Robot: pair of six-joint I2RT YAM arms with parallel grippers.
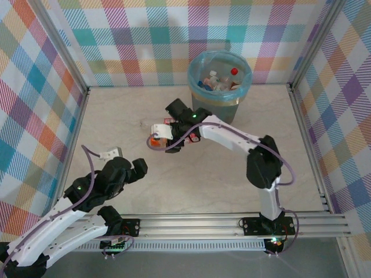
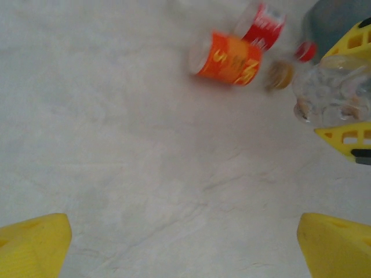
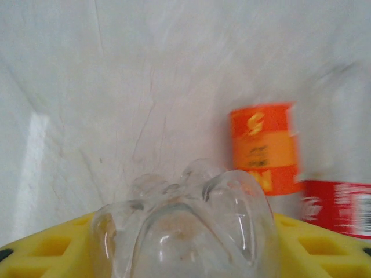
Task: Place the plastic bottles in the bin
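Note:
My right gripper is shut on a clear plastic bottle, whose ribbed base bulges out between the yellow fingers. The left wrist view shows that same bottle pinched between those fingers. On the table right beside it lie an orange-labelled bottle and a red-labelled one. The grey-blue bin, lined with a light blue bag and holding several bottles, stands just behind my right gripper. My left gripper hangs open over bare table, well short of the bottles.
Checked walls close off the table at the back and both sides, with metal posts in the corners. A rail runs along the near edge. A white wrist camera sits at the end of the left arm's cable.

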